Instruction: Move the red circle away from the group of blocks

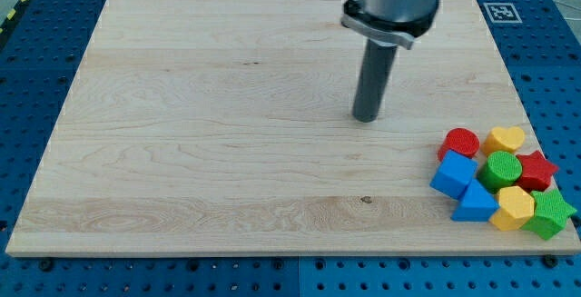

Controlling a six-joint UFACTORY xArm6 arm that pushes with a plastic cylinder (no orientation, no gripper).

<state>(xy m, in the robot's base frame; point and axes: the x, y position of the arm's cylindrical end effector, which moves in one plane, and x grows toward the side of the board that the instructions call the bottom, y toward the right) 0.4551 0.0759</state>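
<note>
The red circle (461, 141) sits at the upper left of a tight group of blocks near the board's lower right corner. It touches a blue cube (453, 175) below it and a yellow heart (505, 139) to its right. My tip (365, 118) rests on the board well to the view's left of the red circle and slightly above it, touching no block. The group also holds a green cylinder (500, 167), a red star (536, 169), a blue triangle (475, 202), a yellow hexagon (515, 207) and a green star (550, 213).
The wooden board (227, 133) lies on a blue perforated table. The group sits close to the board's right and bottom edges. A black-and-white marker (500, 12) is at the board's upper right corner.
</note>
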